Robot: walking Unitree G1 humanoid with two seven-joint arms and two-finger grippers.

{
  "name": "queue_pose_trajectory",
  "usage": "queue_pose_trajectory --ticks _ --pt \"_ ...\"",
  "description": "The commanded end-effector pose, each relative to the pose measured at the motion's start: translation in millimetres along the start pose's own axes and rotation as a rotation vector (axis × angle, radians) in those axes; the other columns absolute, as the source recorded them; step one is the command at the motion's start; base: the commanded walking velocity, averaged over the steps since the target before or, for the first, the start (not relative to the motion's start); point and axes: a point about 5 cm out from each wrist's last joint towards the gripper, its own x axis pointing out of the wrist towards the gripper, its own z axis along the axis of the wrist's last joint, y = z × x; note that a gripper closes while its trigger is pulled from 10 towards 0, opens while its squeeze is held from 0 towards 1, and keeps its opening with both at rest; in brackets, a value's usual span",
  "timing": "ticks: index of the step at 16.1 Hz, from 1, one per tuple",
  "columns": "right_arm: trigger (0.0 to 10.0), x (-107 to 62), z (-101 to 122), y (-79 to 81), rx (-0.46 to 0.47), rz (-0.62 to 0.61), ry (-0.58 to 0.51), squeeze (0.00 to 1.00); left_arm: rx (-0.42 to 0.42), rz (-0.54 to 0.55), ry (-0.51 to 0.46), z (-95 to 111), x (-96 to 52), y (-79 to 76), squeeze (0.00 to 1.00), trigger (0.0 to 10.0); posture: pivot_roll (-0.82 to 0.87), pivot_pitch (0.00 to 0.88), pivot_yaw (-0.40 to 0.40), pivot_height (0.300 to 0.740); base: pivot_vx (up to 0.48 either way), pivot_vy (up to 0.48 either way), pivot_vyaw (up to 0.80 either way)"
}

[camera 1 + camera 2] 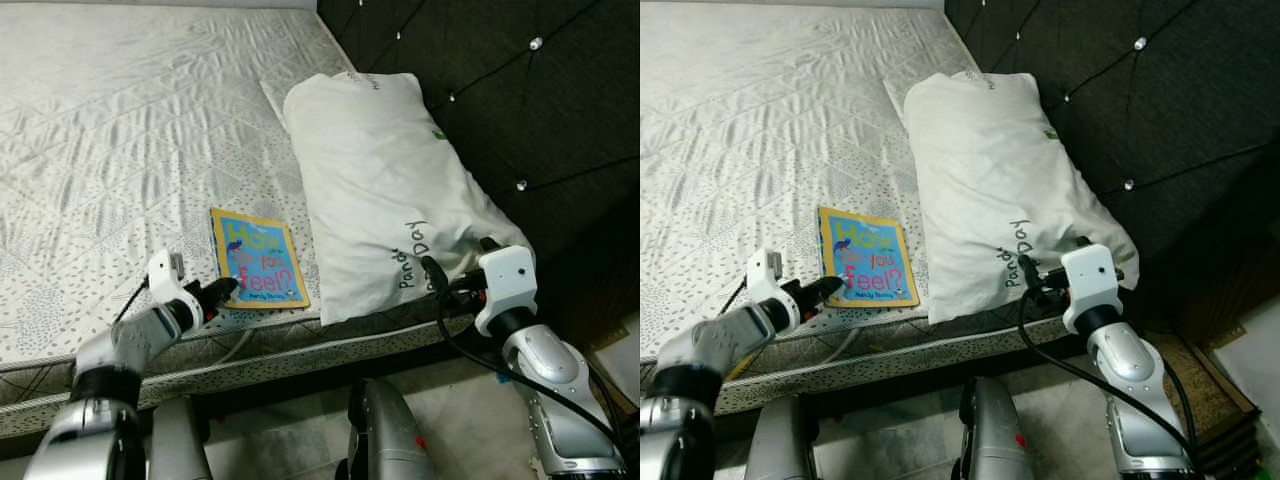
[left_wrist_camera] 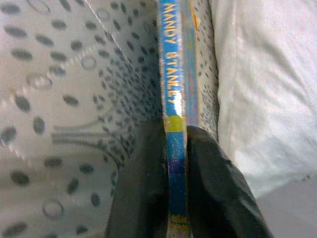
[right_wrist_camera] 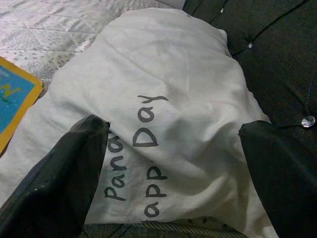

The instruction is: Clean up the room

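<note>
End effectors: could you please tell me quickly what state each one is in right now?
Left end effector: closed on the book at its spine.
Right end effector: open, empty, at the pillow.

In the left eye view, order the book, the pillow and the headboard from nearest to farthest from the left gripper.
1. Book: clamped in the left gripper at the mattress edge.
2. Pillow: right of the book.
3. Headboard: dark, tufted, beyond the pillow.

A thin blue picture book (image 1: pixel 258 258) with a yellow border is held tilted by the left gripper near the mattress edge, just beside a white pillow (image 1: pixel 385 185) printed with dark lettering, which rests lengthwise against the dark headboard.
</note>
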Motion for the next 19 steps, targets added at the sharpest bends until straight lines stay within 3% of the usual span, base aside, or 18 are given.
queue_pose_trajectory --ticks 1,7,13,15,19 --pt "10.0 0.3 2.3 -1.7 0.001 -0.011 -0.007 0.00 0.040 0.063 0.023 -2.7 -1.3 10.2 1.00 10.0 -0.16 0.104 -0.129 0.560 0.000 0.000 0.00" --pt "10.0 2.4 3.3 -0.2 0.012 -0.014 -0.013 0.00 0.126 0.150 0.035 5.6 -3.7 23.1 1.00 10.0 -0.16 0.099 -0.125 0.560 0.000 0.000 0.00" --pt "10.0 4.2 2.7 2.6 0.027 -0.015 -0.015 0.00 0.218 0.298 -0.062 31.1 -18.2 41.3 1.00 10.0 -0.15 0.096 -0.123 0.560 0.000 0.000 0.00" --pt "10.0 4.8 1.9 3.1 0.033 -0.019 -0.014 0.00 0.248 0.352 -0.135 41.6 -21.7 43.5 1.00 10.0 -0.15 0.093 -0.120 0.560 0.000 0.000 0.00" --pt "10.0 4.7 0.7 5.1 0.039 -0.017 -0.012 0.00 0.219 0.394 -0.200 44.9 -28.5 51.6 1.00 10.0 -0.14 0.091 -0.122 0.560 0.000 0.000 0.00"
